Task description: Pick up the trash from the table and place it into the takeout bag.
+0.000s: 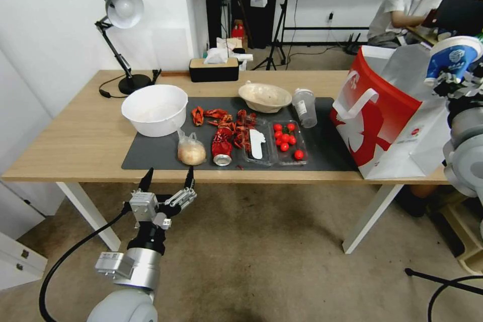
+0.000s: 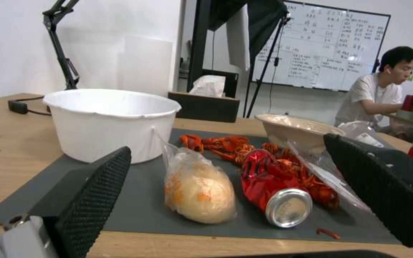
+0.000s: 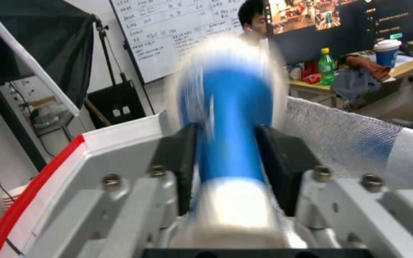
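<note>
One blue-and-white paper cup (image 1: 451, 59) in right gripper (image 1: 455, 80) above takeout bag (image 1: 390, 126).

Ahead of me: white wall (image 1: 50, 20), bare brownish floor (image 1: 261, 251). A black desk lamp (image 1: 121, 15) stands at the table's far left corner; a black tissue box (image 1: 214, 68) sits on the far edge. Behind: a whiteboard (image 2: 326, 46), black tripod (image 1: 279, 25), and a desk with monitor (image 3: 340, 25).
</note>
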{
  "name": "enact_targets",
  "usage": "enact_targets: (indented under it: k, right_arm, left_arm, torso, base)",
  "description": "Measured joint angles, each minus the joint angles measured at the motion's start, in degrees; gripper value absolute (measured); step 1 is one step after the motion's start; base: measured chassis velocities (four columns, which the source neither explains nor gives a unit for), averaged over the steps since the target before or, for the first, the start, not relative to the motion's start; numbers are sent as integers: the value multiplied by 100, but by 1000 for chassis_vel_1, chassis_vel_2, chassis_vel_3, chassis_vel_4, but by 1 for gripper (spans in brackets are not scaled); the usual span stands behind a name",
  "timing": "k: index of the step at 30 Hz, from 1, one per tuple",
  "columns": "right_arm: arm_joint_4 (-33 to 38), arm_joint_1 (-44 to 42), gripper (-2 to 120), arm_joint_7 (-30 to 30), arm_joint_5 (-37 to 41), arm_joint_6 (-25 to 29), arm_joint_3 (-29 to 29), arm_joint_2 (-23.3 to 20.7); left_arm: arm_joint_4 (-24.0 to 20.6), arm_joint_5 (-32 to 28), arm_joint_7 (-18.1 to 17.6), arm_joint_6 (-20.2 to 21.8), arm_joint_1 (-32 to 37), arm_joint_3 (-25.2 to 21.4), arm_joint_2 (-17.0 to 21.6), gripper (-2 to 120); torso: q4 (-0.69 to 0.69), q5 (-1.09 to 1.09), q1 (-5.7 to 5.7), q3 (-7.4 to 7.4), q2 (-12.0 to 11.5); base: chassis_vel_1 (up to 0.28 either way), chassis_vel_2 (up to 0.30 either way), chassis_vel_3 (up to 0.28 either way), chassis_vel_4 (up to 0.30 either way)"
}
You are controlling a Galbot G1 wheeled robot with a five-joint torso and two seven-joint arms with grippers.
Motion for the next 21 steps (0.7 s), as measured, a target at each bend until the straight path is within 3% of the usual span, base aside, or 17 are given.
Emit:
enact_targets:
  k: [3, 5, 7, 9, 14, 17, 19, 21]
  right_arm:
    - [1, 9, 51, 13, 5, -41, 1, -17]
    - [1, 12, 54, 15, 5, -44, 2, -19]
    - [-2, 23, 67, 9, 12, -54, 12, -22]
    - [-2, 26, 69, -5, 24, -51, 19, -25]
    - [112, 33, 90, -397, 272, 12, 87, -77]
    - [174, -7, 96, -713, 307, 311, 131, -109]
    - [296, -84, 100, -1078, 327, 1118, 209, -176]
    - [387, -164, 100, -1305, 333, 1377, 255, -219]
  left_arm:
    - [18, -4, 3, 0, -14, 2, 15, 100]
    - [22, -6, 3, 0, -16, 2, 18, 100]
    - [36, -20, 4, 0, -24, -2, 32, 100]
    - [38, -22, 4, 0, -25, -3, 34, 100]
    - [52, -41, 4, 2, -46, -14, 58, 100]
    - [59, -46, 4, 3, -54, -20, 64, 100]
    - [67, -55, 2, 4, -60, -26, 71, 100]
    - [71, -59, 1, 4, -68, -28, 72, 100]
  torso:
    - [0, 0, 0, 0, 0]
    - [0, 0, 0, 0, 0]
    - [0, 0, 0, 0, 0]
    - [0, 0, 0, 0, 0]
    - [0, 0, 0, 0, 0]
    - [0, 1, 0, 0, 0]
    - [0, -1, 0, 0, 0]
    - [0, -2, 0, -1, 0]
  base:
    - [0, 0, 0, 0]
    - [0, 0, 0, 0]
    - [0, 0, 0, 0]
    - [0, 0, 0, 0]
    - [0, 0, 0, 0]
    - [0, 0, 0, 0]
    - [0, 0, 0, 0]
    - [0, 0, 0, 0]
